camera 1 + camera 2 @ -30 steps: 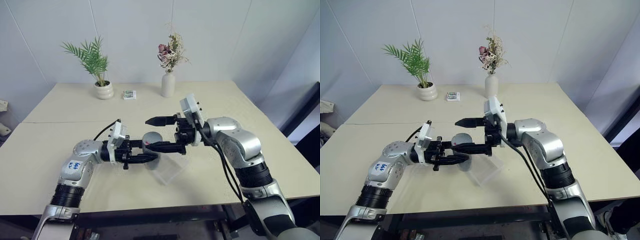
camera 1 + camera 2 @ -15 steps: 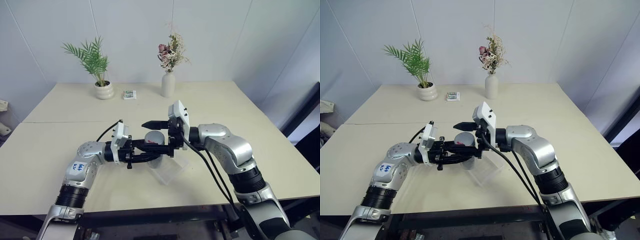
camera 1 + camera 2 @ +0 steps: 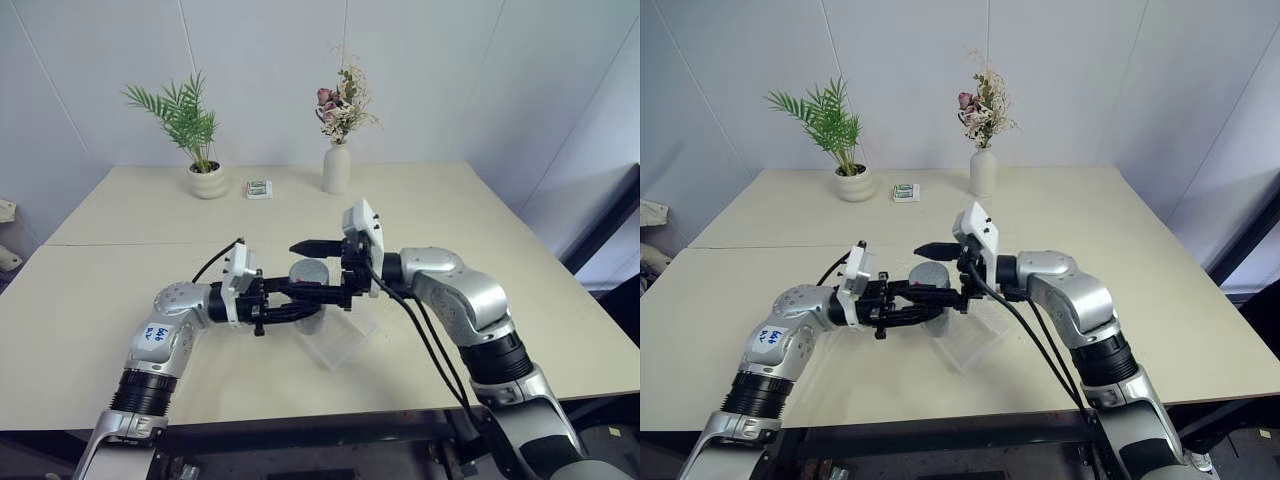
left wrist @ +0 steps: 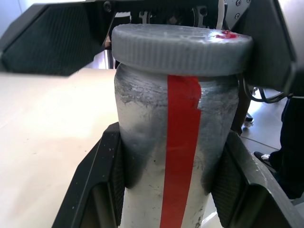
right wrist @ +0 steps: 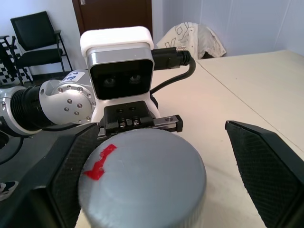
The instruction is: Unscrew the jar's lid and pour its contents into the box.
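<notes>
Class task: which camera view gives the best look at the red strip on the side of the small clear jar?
The left wrist view: the red strip runs down the small clear jar facing the camera. The right wrist view shows the flat grey screw lid from above. Both eye views show the jar small, between the hands.

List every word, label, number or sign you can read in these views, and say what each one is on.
Sticker on the left arm: blue handwriting, too small to read.
Small patterned packet by the plant pot: print too small to read.
Jar: a plain red tape strip, no text.
Lid: a red mark, no lettering.
Nothing else carries readable text.
</notes>
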### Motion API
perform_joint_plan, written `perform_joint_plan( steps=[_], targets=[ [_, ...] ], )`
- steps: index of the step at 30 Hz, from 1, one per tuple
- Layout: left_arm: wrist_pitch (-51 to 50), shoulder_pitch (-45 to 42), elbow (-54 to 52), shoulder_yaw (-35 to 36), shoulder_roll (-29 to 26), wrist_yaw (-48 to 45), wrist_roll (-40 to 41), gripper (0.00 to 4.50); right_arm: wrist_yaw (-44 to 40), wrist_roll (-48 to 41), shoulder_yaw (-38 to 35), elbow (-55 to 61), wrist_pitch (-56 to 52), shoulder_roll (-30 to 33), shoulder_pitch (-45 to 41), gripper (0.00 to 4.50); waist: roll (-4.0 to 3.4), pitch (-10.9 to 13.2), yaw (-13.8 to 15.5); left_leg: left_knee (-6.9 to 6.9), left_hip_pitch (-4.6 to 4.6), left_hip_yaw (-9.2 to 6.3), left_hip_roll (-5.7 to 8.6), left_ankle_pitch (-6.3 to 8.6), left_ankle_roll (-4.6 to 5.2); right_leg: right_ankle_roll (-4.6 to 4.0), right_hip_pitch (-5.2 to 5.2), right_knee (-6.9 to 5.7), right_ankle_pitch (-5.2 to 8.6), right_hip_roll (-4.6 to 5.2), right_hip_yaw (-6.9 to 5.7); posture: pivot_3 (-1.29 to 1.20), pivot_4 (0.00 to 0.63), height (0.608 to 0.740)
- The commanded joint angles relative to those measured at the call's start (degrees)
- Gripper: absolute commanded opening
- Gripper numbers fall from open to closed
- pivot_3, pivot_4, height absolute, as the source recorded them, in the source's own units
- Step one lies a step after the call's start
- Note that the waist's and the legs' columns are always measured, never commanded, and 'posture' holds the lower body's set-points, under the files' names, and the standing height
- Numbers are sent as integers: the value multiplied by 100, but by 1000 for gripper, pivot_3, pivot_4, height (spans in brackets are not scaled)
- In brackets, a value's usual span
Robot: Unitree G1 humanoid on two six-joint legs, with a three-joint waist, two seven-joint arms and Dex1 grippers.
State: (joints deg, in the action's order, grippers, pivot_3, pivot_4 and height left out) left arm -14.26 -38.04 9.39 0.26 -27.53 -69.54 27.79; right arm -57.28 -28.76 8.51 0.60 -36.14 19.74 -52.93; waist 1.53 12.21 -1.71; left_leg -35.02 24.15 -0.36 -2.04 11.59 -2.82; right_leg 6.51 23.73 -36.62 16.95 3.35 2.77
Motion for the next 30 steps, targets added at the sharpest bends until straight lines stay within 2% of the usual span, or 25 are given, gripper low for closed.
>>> perform_joint_plan(
  steps=[1,17,30],
  targets=[
    [35,13,-263,66,-58,-57,81,1947,-11,-138,-372,97,76,168,-70,4459,0,0,-3,0,0,0,0,0,0,0,0,0,0,0,0,0,150,740],
    [43,55,-258,97,-99,-26,112,1947,-215,-70,-594,-479,369,960,206,4459,0,0,3,0,1,0,0,1,1,0,-1,5,0,0,0,0,150,740],
    [-5,74,-277,145,-121,-104,98,1947,-374,-268,-1032,-554,196,1291,328,4459,-1,1,5,2,1,6,3,1,2,3,0,9,-1,0,8,0,150,740]
  ],
)
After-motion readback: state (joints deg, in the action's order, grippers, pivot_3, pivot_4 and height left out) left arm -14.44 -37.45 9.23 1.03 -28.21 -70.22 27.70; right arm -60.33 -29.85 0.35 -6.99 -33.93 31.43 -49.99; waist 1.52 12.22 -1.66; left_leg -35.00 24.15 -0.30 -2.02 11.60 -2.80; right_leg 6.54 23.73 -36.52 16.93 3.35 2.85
